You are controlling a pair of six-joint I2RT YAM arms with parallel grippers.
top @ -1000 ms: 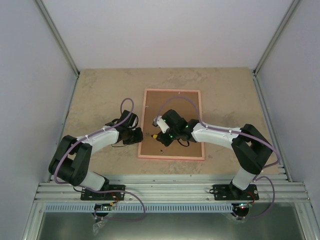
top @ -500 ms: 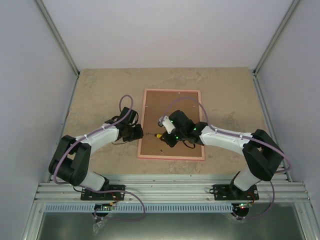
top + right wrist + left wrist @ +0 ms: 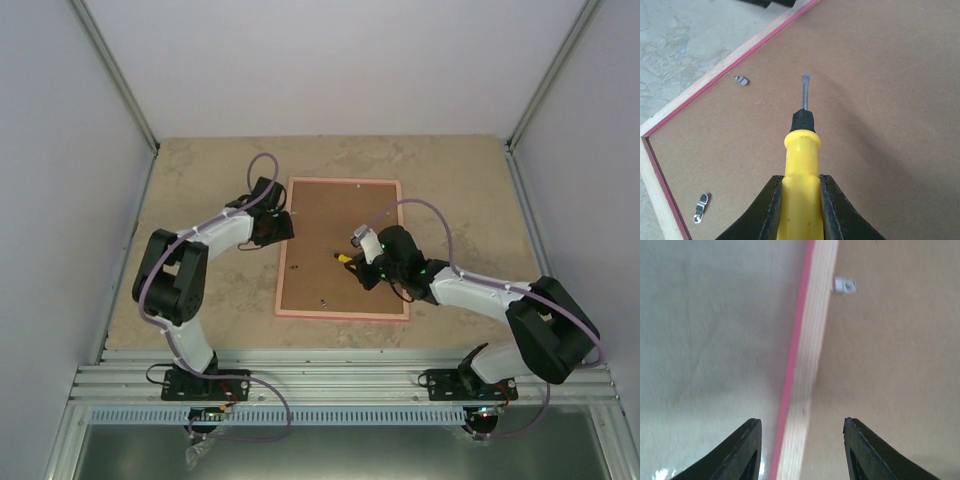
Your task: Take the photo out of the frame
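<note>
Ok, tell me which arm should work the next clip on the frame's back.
Right. Its gripper holds the yellow screwdriver, blade over the back of the frame near a metal clip. The left gripper is open and empty, astride the frame's left rail, better placed to steady it.

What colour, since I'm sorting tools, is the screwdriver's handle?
The screwdriver handle is yellow, clearest in the right wrist view.

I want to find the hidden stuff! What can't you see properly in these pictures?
Photo: hidden in every view; the frame lies face down and its brown backing board covers it.
Screwdriver handle's end: right wrist view, buried between the fingers of the right gripper, cut off by the bottom edge.
Metal clip: left wrist view, blurred.
Left gripper: left wrist view, only fingertips show above the bottom edge.
</note>
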